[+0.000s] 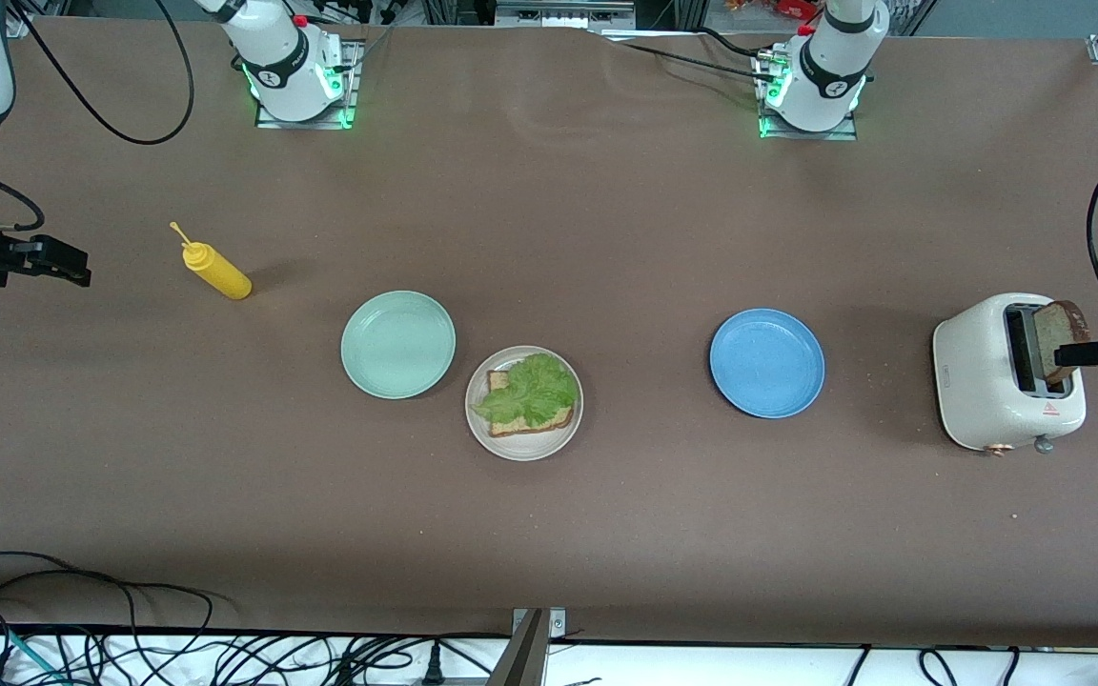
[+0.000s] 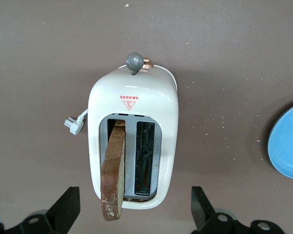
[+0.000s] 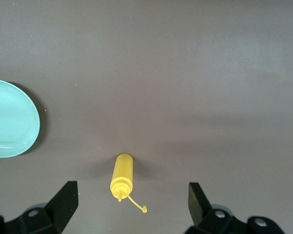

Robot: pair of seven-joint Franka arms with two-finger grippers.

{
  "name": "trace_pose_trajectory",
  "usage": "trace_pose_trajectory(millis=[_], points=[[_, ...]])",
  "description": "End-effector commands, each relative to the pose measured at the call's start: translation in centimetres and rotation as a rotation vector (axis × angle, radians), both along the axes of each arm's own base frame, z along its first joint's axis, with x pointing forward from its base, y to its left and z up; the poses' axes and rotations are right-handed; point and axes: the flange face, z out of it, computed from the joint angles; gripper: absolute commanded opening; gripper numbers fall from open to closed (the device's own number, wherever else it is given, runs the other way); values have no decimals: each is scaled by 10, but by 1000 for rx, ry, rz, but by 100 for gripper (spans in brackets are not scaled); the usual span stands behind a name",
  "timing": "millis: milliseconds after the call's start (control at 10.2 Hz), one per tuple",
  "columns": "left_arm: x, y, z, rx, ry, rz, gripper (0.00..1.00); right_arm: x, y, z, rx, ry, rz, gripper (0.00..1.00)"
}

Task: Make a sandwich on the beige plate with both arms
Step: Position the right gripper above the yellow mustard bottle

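Near the table's middle, toward its front edge, the beige plate (image 1: pixel 523 446) holds one bread slice (image 1: pixel 532 419) under a lettuce leaf (image 1: pixel 528 389), lying flat with its sides slightly askew to the table's edges. The sandwich lacks its top. That second slice (image 2: pixel 113 170) stands on edge in the toaster (image 2: pixel 133 109) by the left arm's end, its long axis along the slot. The left gripper (image 2: pixel 136 214) hangs over it, fingers wide; next it must descend and pinch the crust. The right gripper (image 3: pixel 132 214), also wide, waits over the yellow bottle (image 3: pixel 122 177).
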Motion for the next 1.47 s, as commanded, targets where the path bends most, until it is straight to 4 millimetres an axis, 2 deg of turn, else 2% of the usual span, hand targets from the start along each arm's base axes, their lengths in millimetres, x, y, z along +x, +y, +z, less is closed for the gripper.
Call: trace_pose_trajectory(millis=[0,196,392,883,1079,1177,1373], points=[[-2,0,4,-27,-15,-11,100,-3,2,0,-1,-44,-6,100],[-2,0,4,-27,-15,-11,100,-3,5,-2,11,-49,-41,100],[-2,0,3,-27,-14,-11,100,-3,18,-3,18,-43,-108,100],[-2,0,3,-29,-14,-10,100,-6,14,-2,19,-22,-91,100],[-2,0,3,-27,-14,-11,100,-7,-16,-6,49,-12,-22,100],[-2,0,3,-29,-14,-10,100,-9,-23,-6,65,-8,-17,100],[-2,0,3,-27,-14,-11,100,-16,-68,-22,127,23,196,100]])
